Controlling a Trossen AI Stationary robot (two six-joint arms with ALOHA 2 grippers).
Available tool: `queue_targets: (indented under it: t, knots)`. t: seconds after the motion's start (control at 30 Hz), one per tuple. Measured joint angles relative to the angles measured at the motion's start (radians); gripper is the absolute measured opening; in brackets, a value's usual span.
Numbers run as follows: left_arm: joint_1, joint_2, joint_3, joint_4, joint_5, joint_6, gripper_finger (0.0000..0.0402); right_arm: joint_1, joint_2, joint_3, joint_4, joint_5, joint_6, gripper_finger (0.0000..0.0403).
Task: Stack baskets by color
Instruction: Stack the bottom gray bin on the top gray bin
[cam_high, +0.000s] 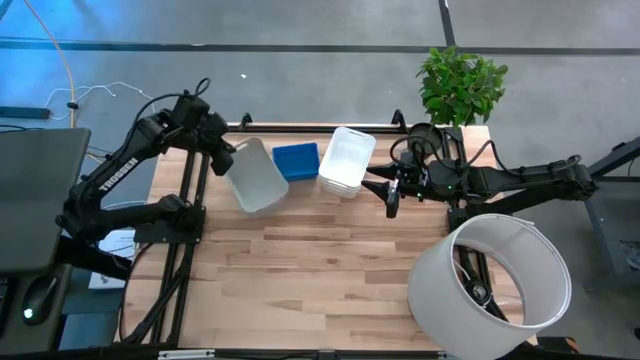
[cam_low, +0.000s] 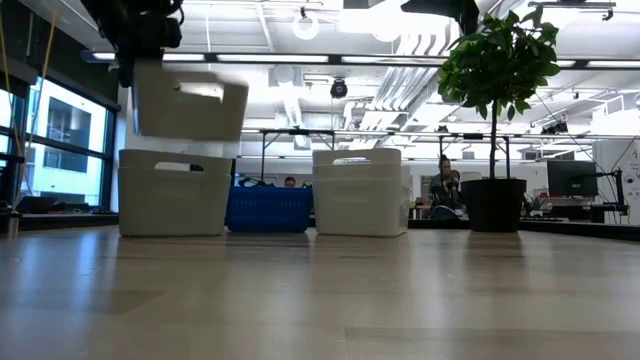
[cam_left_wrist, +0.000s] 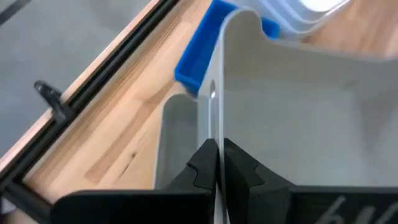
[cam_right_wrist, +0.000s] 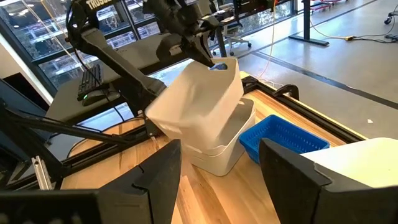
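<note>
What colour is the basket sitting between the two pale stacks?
Blue. The blue basket shows best in the high view, on the table between the two pale stacks.

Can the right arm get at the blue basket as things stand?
Probably not directly: the white stack sits between the open right gripper and the blue basket, so it would have to come from above.
</note>
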Motion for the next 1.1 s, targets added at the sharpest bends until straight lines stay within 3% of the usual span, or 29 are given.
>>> queue_targets:
  t: [0.3,0.47,0.7,1.1]
  knots:
    - [0.120,0.001,-0.059,0.012,0.012,0.032,0.0000,0.000,0.001,0.000,0.001,-0.015,0.000,0.0202]
    - [0.171,0.001,-0.059,0.012,0.082,0.061,0.0000,0.000,0.012,0.000,0.001,-0.015,0.000,0.0202]
    - [0.178,0.043,-0.059,-0.051,0.116,0.112,0.0000,0.000,0.044,0.000,0.002,-0.030,0.004,0.0202]
    - [0.178,0.109,-0.059,-0.001,0.116,0.134,0.0000,0.000,0.049,0.000,0.002,-0.039,0.008,0.0202]
